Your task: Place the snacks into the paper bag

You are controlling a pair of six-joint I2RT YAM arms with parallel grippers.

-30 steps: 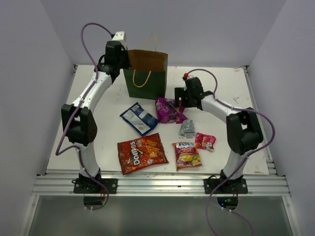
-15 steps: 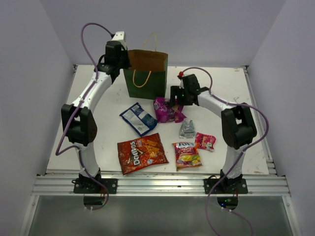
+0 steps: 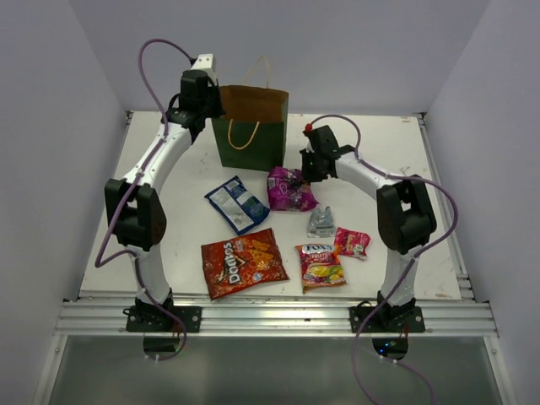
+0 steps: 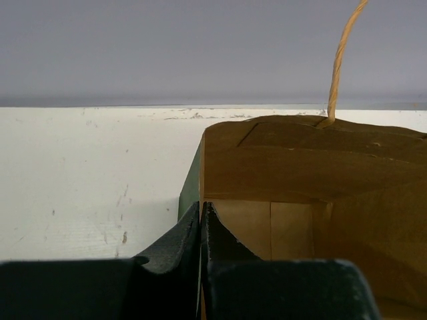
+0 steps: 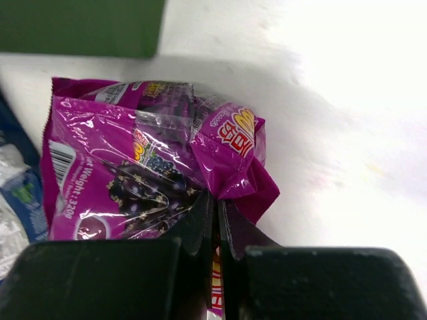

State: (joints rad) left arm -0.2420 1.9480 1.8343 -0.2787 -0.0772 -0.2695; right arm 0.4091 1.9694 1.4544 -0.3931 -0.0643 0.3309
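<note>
Dark green paper carrier bag (image 3: 250,145), brown kraft inside, tan cord handles: stands upright with its mouth open at 12 o'clock on the white bench (image 3: 396,143), near the far edge. Left fingers (image 4: 175,243) are pressed together on the bag's left wall at the rim, one outside on the green face and one inside on the kraft face, so the wall is pinched between them. Purple foil snack bag (image 3: 289,187) lies at 5 o'clock from the carrier bag, just beside its base and outside it. Right fingers (image 5: 241,232) are closed tight on the crumpled corner at the purple bag's 2 o'clock side. Cannot tell whether the packet is lifted off the bench. Remaining snacks all lie flat on the bench. Blue-white bag (image 3: 237,202) is at 8 o'clock from the purple one, apart from it. Small silver packet (image 3: 321,221) is at 5 o'clock from the purple one. Large red-orange Doritos bag (image 3: 243,261) is at 6 o'clock from the blue-white bag, near the near edge. Red-yellow fruit-candy packet (image 3: 321,264) is at 3 o'clock from the Doritos bag. Pink packet (image 3: 352,242) is at 1 o'clock from the fruit-candy packet, just beside it.
</note>
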